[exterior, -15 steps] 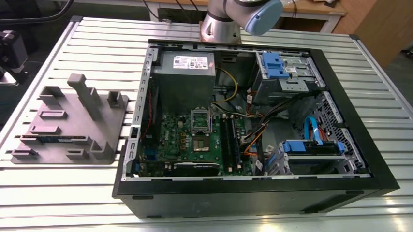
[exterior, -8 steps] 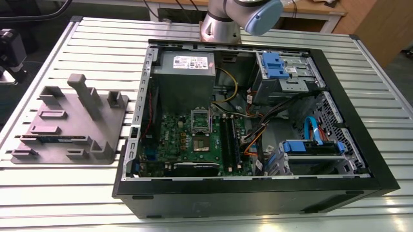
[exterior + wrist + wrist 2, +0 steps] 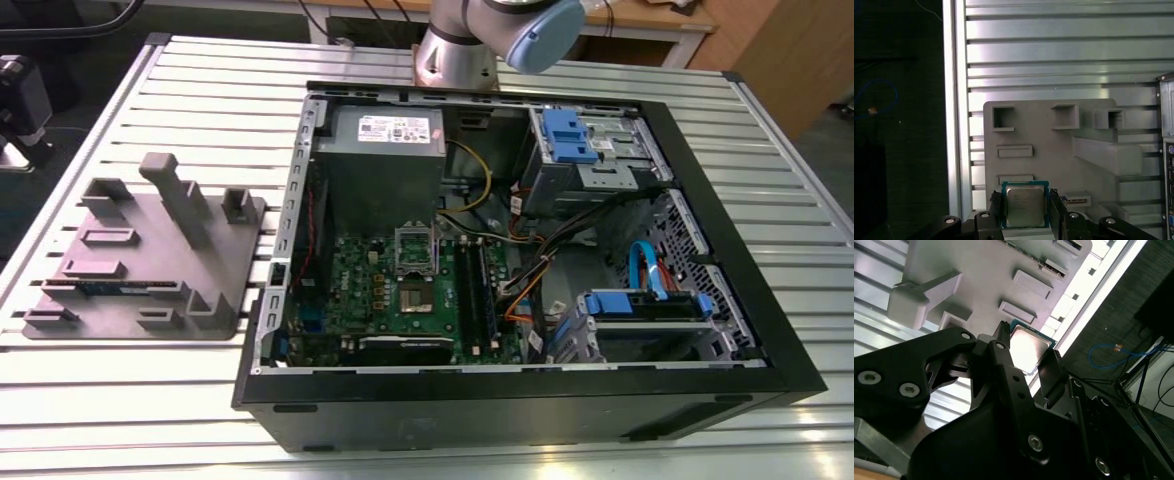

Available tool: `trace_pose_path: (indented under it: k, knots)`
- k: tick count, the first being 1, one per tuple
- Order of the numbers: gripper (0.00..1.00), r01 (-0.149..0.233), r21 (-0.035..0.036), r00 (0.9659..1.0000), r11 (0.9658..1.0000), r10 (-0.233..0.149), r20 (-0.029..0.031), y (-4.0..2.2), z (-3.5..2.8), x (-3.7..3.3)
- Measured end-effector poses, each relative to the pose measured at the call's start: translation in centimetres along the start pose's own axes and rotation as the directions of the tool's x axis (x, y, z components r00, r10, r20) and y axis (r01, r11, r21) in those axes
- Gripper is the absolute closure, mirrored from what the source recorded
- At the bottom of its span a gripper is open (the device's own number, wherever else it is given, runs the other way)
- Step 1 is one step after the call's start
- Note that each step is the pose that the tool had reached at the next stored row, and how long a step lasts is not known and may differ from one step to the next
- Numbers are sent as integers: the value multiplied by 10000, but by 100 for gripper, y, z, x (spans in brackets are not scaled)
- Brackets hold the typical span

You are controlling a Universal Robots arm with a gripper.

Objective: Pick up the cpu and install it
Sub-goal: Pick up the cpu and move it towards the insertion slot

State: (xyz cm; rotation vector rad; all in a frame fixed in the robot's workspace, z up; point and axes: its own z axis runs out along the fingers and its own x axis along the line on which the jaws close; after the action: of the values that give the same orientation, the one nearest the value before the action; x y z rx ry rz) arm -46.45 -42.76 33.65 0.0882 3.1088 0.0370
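Observation:
The cpu [image 3: 1025,204] [image 3: 1029,347] is a small square chip with a silvery top and a greenish rim. My gripper [image 3: 1025,210] [image 3: 1028,359] is shut on it, one black finger [image 3: 995,207] on each of two opposite edges. In both wrist views the chip hangs over the grey holder fixture [image 3: 1054,150] [image 3: 984,275]; whether it touches the fixture I cannot tell. In the exterior view the motherboard [image 3: 387,300] lies in the open computer case [image 3: 534,400], with the bare cpu socket [image 3: 416,295] and its raised metal frame [image 3: 414,248] in the middle.
The grey fixture [image 3: 134,260] with upright posts and pockets lies on the slatted metal table [image 3: 174,400], at the exterior view's left of the case. Cables, blue drive bays [image 3: 587,140] and a power supply [image 3: 384,135] crowd the case. The arm's base [image 3: 467,50] stands behind the case.

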Motion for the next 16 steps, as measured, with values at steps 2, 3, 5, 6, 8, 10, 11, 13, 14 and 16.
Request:
trace_pose_path:
  k: [2,3,5,6,8,10,11,13,14,16]
  knots:
    - [53,0,-1,10000,10000,0,1,0,-1,0]
    - [53,-1,1,10000,10000,1,-1,0,-3,0]
    - [53,0,1,10000,10000,0,-2,0,-6,0]
    - [53,0,1,10000,10000,0,-1,0,-7,0]
    - [53,0,3,10000,10000,0,-4,0,-15,0]
    - [53,0,2,10000,10000,0,-2,0,-23,-1]
    - [53,-1,2,10000,10000,1,-2,1,-29,-1]
    - [53,0,1,10000,10000,0,-2,1,-42,-1]
    - [53,0,1,10000,10000,0,-2,1,-48,-1]
    - [53,0,1,10000,10000,0,-2,1,-59,-2]
